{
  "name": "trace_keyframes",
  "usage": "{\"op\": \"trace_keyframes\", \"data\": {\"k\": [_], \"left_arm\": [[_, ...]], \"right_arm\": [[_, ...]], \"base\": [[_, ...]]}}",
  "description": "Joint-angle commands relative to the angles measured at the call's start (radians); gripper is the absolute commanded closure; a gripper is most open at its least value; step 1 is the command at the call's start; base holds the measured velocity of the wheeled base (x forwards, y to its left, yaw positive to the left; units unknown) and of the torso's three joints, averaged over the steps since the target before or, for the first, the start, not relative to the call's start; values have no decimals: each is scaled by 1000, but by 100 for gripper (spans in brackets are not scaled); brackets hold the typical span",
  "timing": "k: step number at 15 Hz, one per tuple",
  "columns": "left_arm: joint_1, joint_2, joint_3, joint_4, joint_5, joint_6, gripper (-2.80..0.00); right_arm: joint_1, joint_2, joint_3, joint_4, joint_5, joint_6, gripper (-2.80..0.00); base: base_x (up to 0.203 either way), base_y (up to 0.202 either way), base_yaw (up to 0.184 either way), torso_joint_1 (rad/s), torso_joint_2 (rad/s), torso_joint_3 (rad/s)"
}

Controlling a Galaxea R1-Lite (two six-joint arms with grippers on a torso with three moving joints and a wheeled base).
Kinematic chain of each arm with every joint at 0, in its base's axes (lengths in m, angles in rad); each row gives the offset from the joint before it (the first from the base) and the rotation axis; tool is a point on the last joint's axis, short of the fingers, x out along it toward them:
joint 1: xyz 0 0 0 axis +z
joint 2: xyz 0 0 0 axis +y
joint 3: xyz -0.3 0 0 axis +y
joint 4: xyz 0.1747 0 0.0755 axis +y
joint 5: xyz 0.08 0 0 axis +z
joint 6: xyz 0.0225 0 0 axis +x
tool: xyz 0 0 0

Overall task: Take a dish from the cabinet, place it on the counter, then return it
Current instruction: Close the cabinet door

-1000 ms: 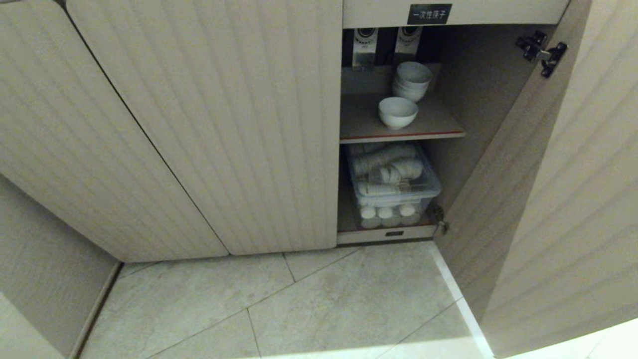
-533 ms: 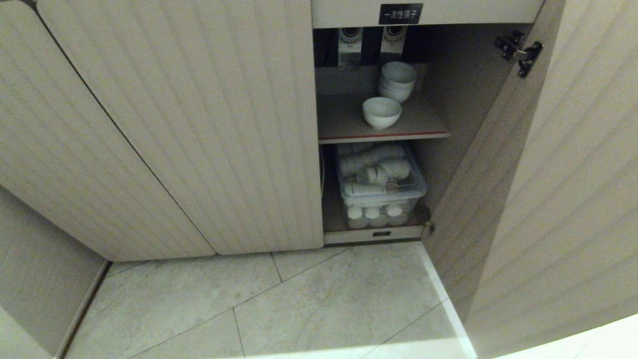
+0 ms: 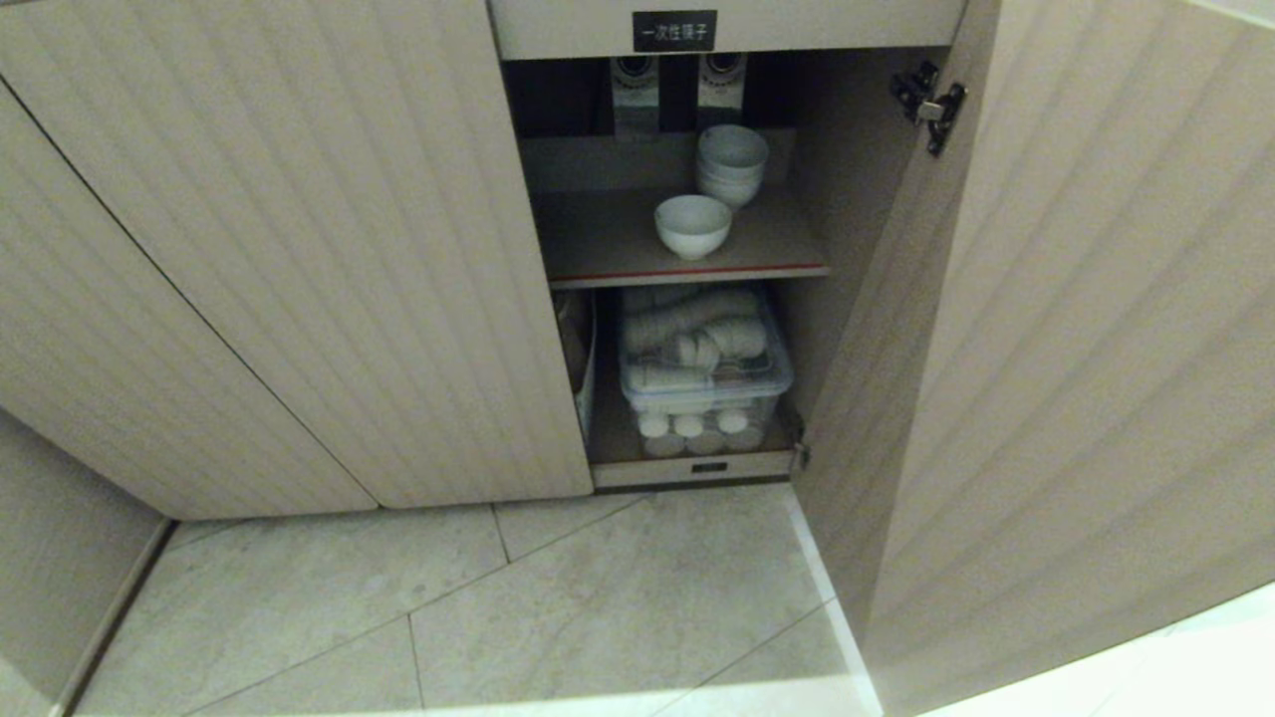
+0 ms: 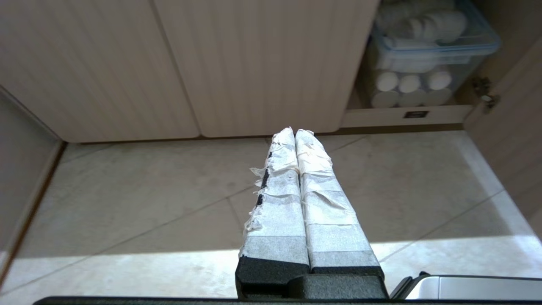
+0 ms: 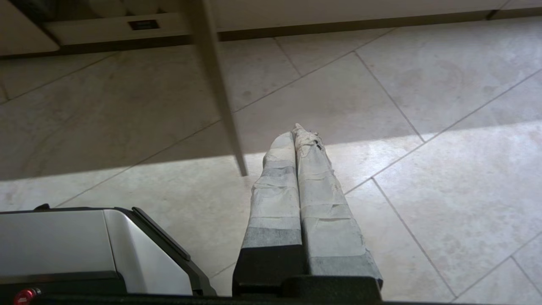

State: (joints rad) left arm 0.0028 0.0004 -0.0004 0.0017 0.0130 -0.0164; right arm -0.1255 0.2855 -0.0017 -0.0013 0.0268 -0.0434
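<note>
Neither arm reaches into the head view; the left gripper (image 4: 295, 132) hangs low over the floor tiles (image 3: 618, 597) with its taped fingers (image 4: 279, 178) pressed together on nothing, and the right gripper (image 5: 296, 132) does the same further right, beside the edge of the open door (image 5: 216, 84). The step in hand looks like the approach to the cabinet (image 3: 299, 249), so nothing is grasped yet. Going left to right: the shut fluted doors fill the left side; then comes the open bay under the black label (image 3: 674, 31). On the red-edged shelf (image 3: 687, 272) the dish (image 3: 692, 225) stands alone and upright near the front, with a stack of bowls (image 3: 732, 164) just behind it to the right, apart from it. To do this well, I would square up to the bay, open the jaws before entering, and come in level above the shelf, taking the front bowl by its rim without nudging the stack. Below the shelf a clear bin (image 3: 702, 383) holds white cups and does not block the reach. The open door (image 3: 1046, 349) on the right, with its hinge (image 3: 928, 103), crowds that side, so the right arm has little room to swing.
</note>
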Motion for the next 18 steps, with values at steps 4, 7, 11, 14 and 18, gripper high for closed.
{"op": "trace_keyframes", "data": {"k": [4,7,11,14,18], "left_arm": [[0,0,0,0,1,-2,0],[0,0,0,0,1,-4,0],[0,0,0,0,1,-4,0],[0,0,0,0,1,-5,0],[0,0,0,0,2,-7,0]], "right_arm": [[0,1,0,1,1,-4,0],[0,1,0,-2,1,0,0],[0,1,0,0,1,-1,0],[0,1,0,1,1,-3,0],[0,1,0,1,1,-1,0]], "base": [[0,-178,2,5,5,3],[0,-27,-2,-1,1,2],[0,0,0,0,0,0],[0,0,0,0,0,0],[0,0,0,0,0,0]]}}
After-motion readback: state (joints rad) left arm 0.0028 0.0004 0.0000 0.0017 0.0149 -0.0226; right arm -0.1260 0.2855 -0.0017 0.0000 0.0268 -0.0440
